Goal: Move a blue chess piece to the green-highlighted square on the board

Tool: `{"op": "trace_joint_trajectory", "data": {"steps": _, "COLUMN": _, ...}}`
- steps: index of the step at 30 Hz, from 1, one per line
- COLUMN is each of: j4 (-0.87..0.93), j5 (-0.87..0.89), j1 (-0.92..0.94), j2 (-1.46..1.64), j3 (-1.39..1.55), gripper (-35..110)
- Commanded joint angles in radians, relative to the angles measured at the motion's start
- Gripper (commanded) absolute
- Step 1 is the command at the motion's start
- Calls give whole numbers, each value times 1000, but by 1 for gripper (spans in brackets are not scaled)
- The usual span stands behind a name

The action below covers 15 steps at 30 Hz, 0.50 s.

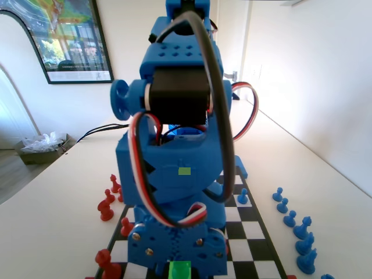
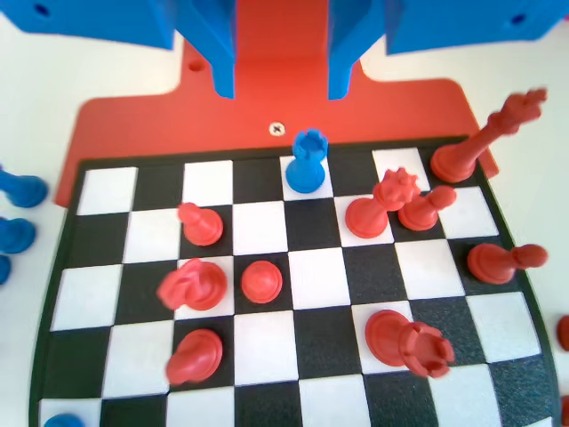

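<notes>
Blue plastic chess piece (image 2: 307, 162) with a notched top stands free on a far-row white square of the chequered board (image 2: 267, 347); our blue gripper (image 2: 281, 84) hangs above it, jaws slightly open and closing. Lime-green square (image 1: 179, 271) shows under the arm in the fixed view.

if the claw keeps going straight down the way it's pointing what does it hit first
Probably the blue chess piece with the crenellated top on the board's far row: in the wrist view it stands just below the gap of the open claw. Depth is unclear.
</notes>
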Motion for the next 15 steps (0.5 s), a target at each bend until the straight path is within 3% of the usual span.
{"op": "trace_joint_trajectory", "data": {"steps": 1, "j4": 37, "j5": -20, "j1": 14, "j2": 170, "j3": 11, "gripper": 8}}
{"op": "trace_joint_trajectory", "data": {"steps": 15, "j4": 58, "j5": -101, "j1": -18, "j2": 522, "j3": 299, "gripper": 1}}
